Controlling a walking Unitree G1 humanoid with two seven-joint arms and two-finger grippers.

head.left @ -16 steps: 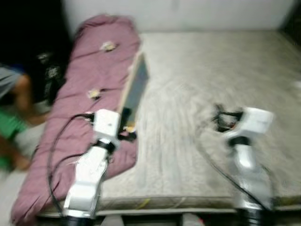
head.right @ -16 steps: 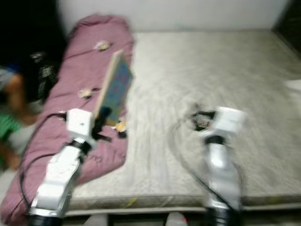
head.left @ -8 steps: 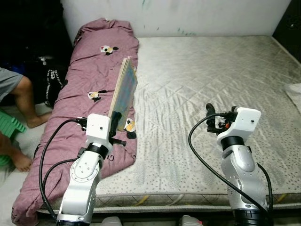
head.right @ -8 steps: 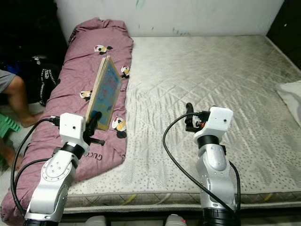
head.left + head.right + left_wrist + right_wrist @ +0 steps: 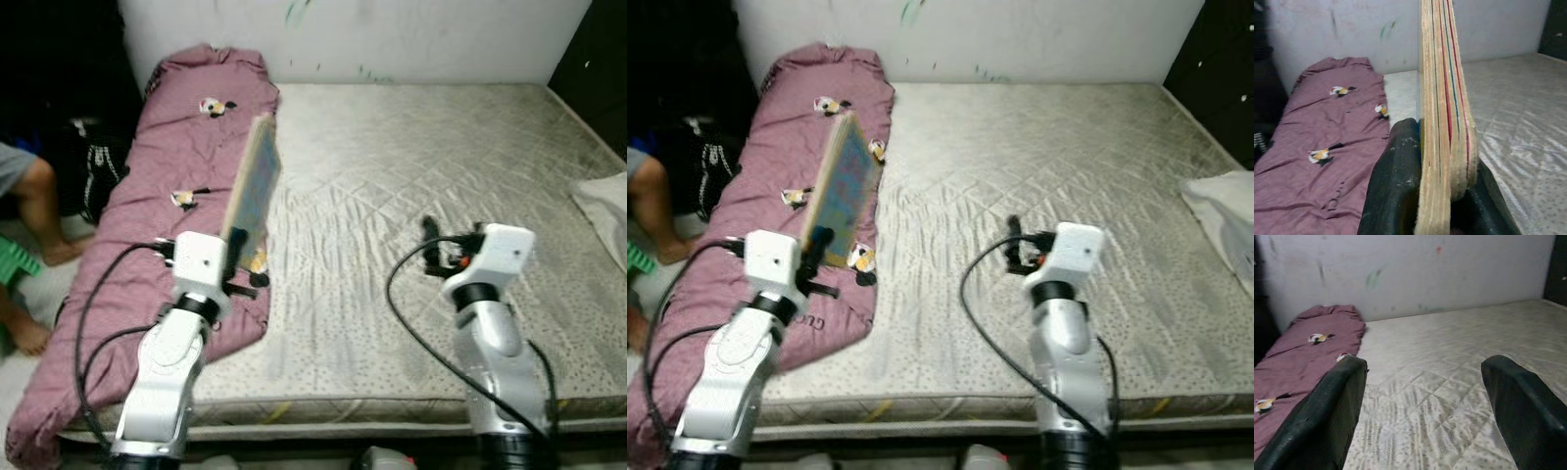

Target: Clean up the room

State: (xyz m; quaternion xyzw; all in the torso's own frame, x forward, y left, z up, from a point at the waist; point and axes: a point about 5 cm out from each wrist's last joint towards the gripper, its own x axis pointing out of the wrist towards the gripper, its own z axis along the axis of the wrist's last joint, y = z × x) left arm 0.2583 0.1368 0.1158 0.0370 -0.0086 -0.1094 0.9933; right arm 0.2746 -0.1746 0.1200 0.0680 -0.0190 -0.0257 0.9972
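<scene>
My left gripper point(image 5: 238, 243) is shut on the lower edge of a thin stack of picture books point(image 5: 253, 186), held upright on edge above the seam between the maroon quilt point(image 5: 147, 235) and the grey mattress point(image 5: 411, 176). In the left wrist view the book stack point(image 5: 1444, 112) stands clamped between the black fingers point(image 5: 1396, 191). My right gripper point(image 5: 428, 238) hovers open over the middle of the mattress, holding nothing; its two fingers point(image 5: 1327, 421) stand wide apart in the right wrist view.
A person's bare legs point(image 5: 29, 206) are at the far left by a green stool point(image 5: 12, 266) and a dark bag point(image 5: 93, 157). A white pillow point(image 5: 1225, 215) lies at the mattress's right edge. A white wall point(image 5: 392, 39) backs the bed.
The camera has shifted, so the whole scene sits a little differently. The books stay clamped in my left gripper; the right gripper stays open above the mattress.
</scene>
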